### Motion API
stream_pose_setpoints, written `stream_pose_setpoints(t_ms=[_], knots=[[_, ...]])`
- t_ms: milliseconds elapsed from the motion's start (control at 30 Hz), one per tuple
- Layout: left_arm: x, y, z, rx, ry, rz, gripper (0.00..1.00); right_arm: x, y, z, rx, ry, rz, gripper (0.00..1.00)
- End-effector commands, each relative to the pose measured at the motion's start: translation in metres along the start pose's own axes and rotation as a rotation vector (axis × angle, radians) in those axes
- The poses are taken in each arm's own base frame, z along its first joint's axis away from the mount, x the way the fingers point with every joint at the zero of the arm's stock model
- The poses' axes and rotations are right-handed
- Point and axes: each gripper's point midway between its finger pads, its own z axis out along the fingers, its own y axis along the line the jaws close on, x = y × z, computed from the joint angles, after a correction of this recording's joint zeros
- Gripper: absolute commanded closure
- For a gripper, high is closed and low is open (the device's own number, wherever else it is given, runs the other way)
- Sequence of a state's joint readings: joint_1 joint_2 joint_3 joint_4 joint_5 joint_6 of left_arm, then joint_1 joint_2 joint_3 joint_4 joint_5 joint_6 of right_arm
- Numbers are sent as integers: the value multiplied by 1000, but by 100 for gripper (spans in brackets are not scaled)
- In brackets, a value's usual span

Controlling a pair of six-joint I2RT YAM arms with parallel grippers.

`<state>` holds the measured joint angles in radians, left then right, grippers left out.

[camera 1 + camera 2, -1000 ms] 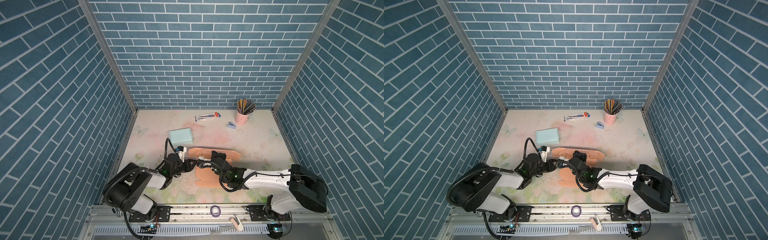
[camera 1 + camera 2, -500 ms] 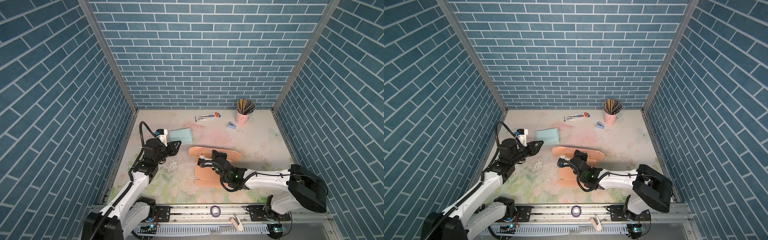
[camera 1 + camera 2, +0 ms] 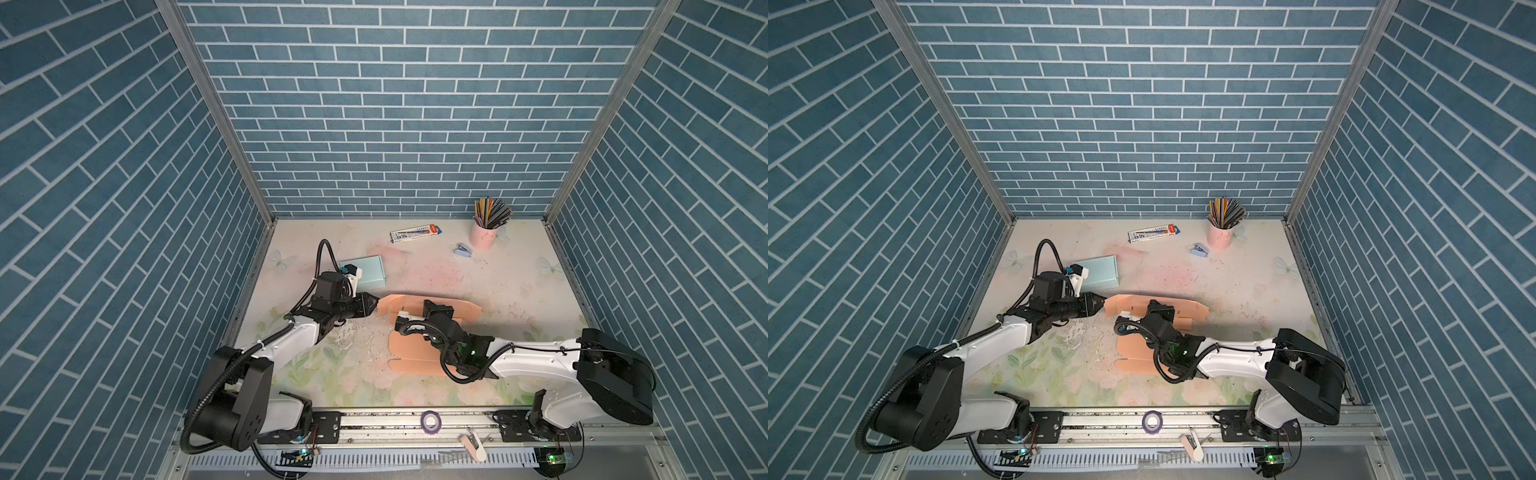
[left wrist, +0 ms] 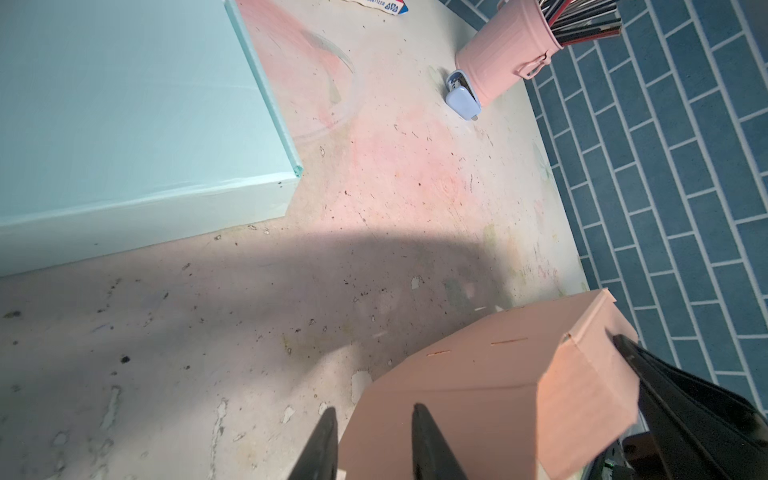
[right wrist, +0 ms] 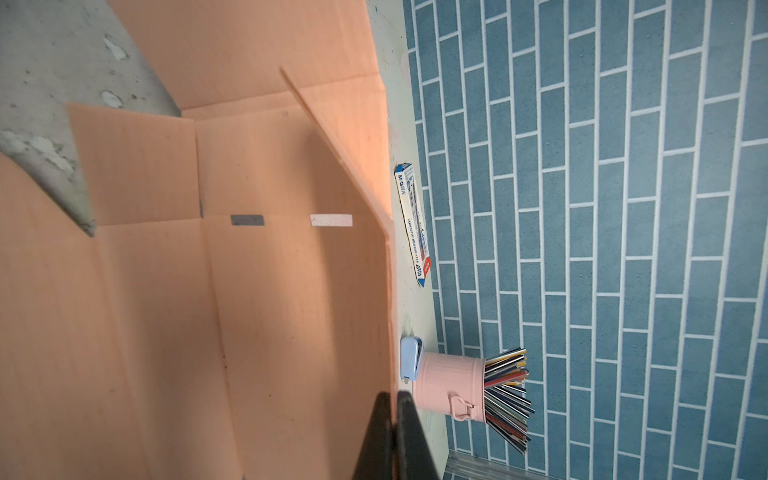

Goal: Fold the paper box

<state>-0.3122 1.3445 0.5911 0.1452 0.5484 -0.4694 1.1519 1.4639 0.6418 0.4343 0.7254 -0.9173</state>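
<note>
Floral tabletop [image 3: 519, 291] w/ blue brick walls: peach paper box [image 3: 411, 353] mid-tabletop, rear wall raised. Left tool [image 4: 374, 407] apart at box's left end; right tool [image 5: 392, 397] clamped on raised wall.

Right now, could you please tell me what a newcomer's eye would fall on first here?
The salmon paper box lies half folded in the middle, one wall raised. The right claw is shut on that wall's edge, and the open left claw straddles the box's left end. At the back right stands a pink cup of pencils.
</note>
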Motion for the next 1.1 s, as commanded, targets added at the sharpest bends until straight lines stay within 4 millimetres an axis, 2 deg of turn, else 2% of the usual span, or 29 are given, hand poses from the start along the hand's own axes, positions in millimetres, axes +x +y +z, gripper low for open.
stream_pose_setpoints(t_ms=[0, 267, 467, 667, 867, 1067], knots=[[-2, -9, 4, 39, -2, 55, 67, -7, -6, -2, 11, -29, 10, 100], [23, -32, 3, 109, 16, 137, 63, -12, -5, -2, -5, -47, 13, 100], [41, -36, 2, 144, 15, 142, 62, -13, -1, 0, -3, -43, -13, 100], [60, -33, 9, 164, 38, 148, 61, -24, 0, -3, 20, -72, -61, 100], [64, -28, 6, 158, 9, 143, 60, -27, 13, -1, 28, -72, -127, 100], [72, -9, 8, 73, 22, 172, 45, -32, 24, -1, 24, -86, -169, 100]])
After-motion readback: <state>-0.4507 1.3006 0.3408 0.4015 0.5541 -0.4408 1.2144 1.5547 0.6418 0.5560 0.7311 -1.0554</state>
